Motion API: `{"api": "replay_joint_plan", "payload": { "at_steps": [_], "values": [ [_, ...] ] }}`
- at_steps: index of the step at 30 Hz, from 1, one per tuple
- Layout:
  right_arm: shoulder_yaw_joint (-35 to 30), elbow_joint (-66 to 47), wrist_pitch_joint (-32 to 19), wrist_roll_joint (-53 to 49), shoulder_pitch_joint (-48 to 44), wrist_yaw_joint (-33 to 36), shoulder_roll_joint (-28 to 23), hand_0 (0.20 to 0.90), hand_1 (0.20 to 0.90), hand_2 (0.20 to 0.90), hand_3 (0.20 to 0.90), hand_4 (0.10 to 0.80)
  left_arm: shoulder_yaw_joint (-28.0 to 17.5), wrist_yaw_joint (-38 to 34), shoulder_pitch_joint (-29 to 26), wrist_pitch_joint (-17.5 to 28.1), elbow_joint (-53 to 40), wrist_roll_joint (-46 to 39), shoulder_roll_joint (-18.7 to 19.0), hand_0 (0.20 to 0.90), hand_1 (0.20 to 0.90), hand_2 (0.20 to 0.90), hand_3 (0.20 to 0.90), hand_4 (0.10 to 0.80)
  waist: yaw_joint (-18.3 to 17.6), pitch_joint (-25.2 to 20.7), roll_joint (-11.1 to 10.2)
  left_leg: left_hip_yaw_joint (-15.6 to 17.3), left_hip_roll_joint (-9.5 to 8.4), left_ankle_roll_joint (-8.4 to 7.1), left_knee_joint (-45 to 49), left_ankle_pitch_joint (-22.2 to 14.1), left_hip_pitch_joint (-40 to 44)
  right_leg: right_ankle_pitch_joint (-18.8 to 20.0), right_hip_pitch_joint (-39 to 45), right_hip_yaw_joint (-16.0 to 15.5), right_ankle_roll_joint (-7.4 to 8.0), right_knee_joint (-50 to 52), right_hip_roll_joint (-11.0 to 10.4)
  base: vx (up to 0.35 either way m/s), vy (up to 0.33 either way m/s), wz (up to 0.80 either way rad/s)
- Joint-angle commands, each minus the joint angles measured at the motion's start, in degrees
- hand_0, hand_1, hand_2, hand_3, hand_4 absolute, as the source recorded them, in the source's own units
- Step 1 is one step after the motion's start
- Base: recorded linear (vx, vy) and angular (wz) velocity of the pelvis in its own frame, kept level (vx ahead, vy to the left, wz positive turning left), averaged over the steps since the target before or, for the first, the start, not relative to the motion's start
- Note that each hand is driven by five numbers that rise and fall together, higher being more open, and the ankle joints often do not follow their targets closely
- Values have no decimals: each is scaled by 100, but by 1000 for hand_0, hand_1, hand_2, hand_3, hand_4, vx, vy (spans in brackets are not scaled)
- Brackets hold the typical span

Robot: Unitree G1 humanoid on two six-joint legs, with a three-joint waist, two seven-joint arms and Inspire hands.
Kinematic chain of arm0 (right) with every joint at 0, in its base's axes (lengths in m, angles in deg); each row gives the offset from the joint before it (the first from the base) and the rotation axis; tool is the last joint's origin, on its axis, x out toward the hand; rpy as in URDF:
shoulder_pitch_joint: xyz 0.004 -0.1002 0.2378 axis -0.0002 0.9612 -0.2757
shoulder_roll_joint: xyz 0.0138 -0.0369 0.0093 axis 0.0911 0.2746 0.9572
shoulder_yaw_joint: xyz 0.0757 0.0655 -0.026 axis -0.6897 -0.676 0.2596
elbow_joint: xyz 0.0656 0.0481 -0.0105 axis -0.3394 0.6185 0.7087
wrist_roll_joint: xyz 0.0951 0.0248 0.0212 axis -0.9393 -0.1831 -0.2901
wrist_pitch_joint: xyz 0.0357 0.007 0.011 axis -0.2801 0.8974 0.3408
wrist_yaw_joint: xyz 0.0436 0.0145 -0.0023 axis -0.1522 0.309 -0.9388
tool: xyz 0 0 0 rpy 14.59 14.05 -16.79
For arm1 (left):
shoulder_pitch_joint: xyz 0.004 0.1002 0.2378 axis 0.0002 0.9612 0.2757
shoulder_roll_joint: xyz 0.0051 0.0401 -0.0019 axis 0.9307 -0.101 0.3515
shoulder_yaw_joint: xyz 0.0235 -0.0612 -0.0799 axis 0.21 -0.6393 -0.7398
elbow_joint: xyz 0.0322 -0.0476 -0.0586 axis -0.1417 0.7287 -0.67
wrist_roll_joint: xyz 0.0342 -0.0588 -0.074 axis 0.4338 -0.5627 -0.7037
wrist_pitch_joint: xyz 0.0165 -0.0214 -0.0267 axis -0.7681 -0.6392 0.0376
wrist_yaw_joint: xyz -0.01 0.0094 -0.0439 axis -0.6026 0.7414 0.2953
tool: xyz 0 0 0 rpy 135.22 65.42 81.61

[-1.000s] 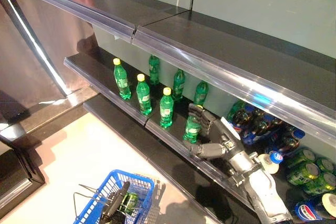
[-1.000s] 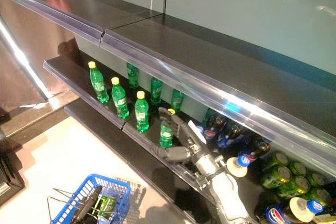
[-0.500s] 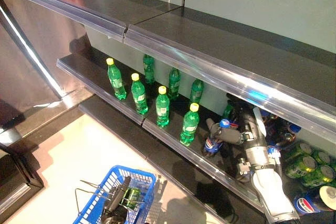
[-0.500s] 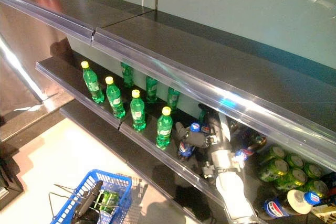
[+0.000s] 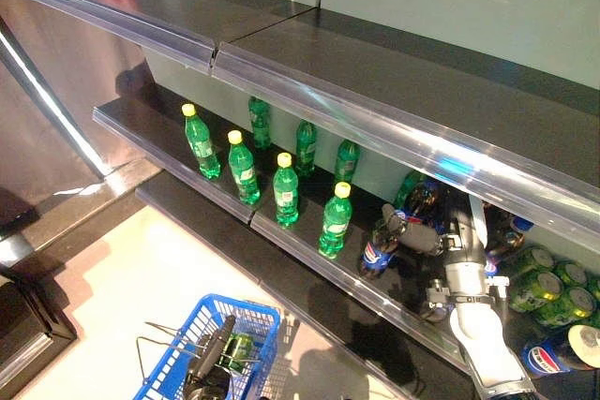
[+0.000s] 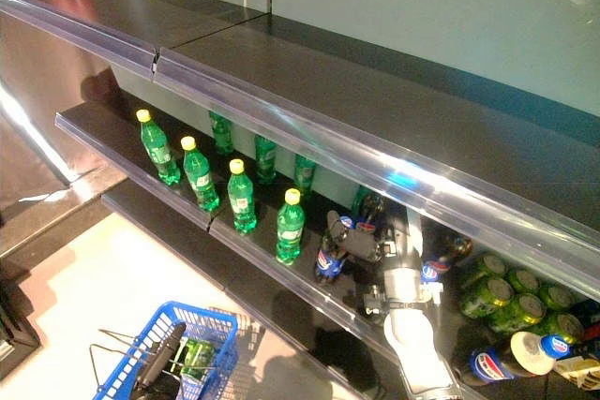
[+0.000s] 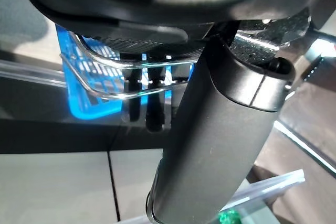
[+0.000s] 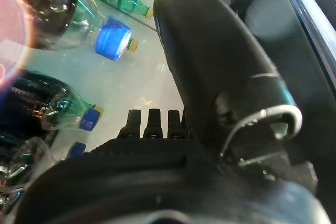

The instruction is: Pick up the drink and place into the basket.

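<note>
At lower left your left hand (image 5: 208,360) grips the blue basket (image 5: 246,316); mid-right, your right hand (image 5: 424,237), fingers straight and holding nothing, nears the cola bottle (image 5: 379,248): likely heavy, slick plastic, so grip mid-body.

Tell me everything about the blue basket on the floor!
The blue basket is made of plastic lattice with open mesh walls and thin metal wire handles. It sits low at the bottom of the head views, in front of the shelves. The robot's left hand has its fingers curled round the wire handles, which the left wrist view shows too. Inside lies one green can.
</note>
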Motion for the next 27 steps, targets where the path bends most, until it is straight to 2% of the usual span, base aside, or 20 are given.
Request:
{"api": "replay_joint_plan", "payload": {
  "at_steps": [1,16,22,27],
  "values": [
    [-184,-387,-397,-238,-196,106,-61,900,900,900,900,800,-154,456,-573,717,-959,263,361,300,300,300,200,100,41,-426,-25,236,348,-162,193,-33,14,643,-264,-390,486,159,-821,0,0,0],
    [-85,14,-302,-553,-132,215,195,900,900,900,900,800,-68,412,-512,724,-921,287,355,300,300,300,200,100,89,-365,-16,180,337,-147,157,-17,6,667,-267,-433,502,161,-859,8,2,0],
    [-115,89,-212,21,-125,977,145,900,900,900,900,800,-33,487,-451,726,-864,246,380,300,300,300,200,100,116,-346,-6,175,329,-140,160,-22,-14,669,-277,-457,523,171,-890,42,7,0],
    [-160,107,-89,-3,-126,1209,174,900,900,900,900,800,-30,517,-400,730,-840,256,371,300,300,300,200,100,138,-325,12,166,328,-134,156,-19,-25,669,-289,-463,539,191,-915,46,14,0]
  ]
}}
